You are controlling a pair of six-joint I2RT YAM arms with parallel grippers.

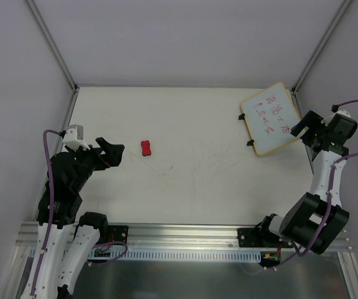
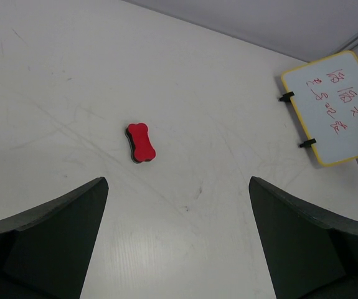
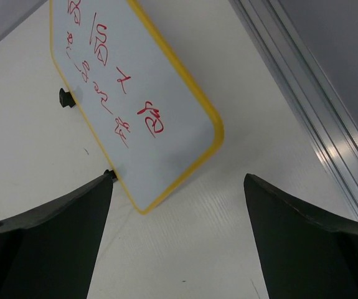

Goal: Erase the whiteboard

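The whiteboard (image 1: 271, 118) lies tilted at the table's far right, yellow-framed, with red handwriting and two black clips (image 1: 248, 129) on its left edge. My right gripper (image 1: 306, 129) hovers open just right of its near corner. In the right wrist view the whiteboard (image 3: 135, 106) reaches down toward the gap of the open right gripper (image 3: 177, 180), nothing between the fingers. A red bone-shaped eraser (image 1: 146, 148) lies left of centre. My left gripper (image 1: 111, 152) is open a short way left of it. The left wrist view shows the eraser (image 2: 141, 142) ahead of the open left gripper (image 2: 177, 182) and the whiteboard (image 2: 334, 109) far right.
Grey walls enclose the white table (image 1: 191, 180) on three sides, with aluminium posts in the back corners. A metal rail (image 1: 185, 240) runs along the near edge by the arm bases. An aluminium strip (image 3: 303, 93) borders the table right of the whiteboard.
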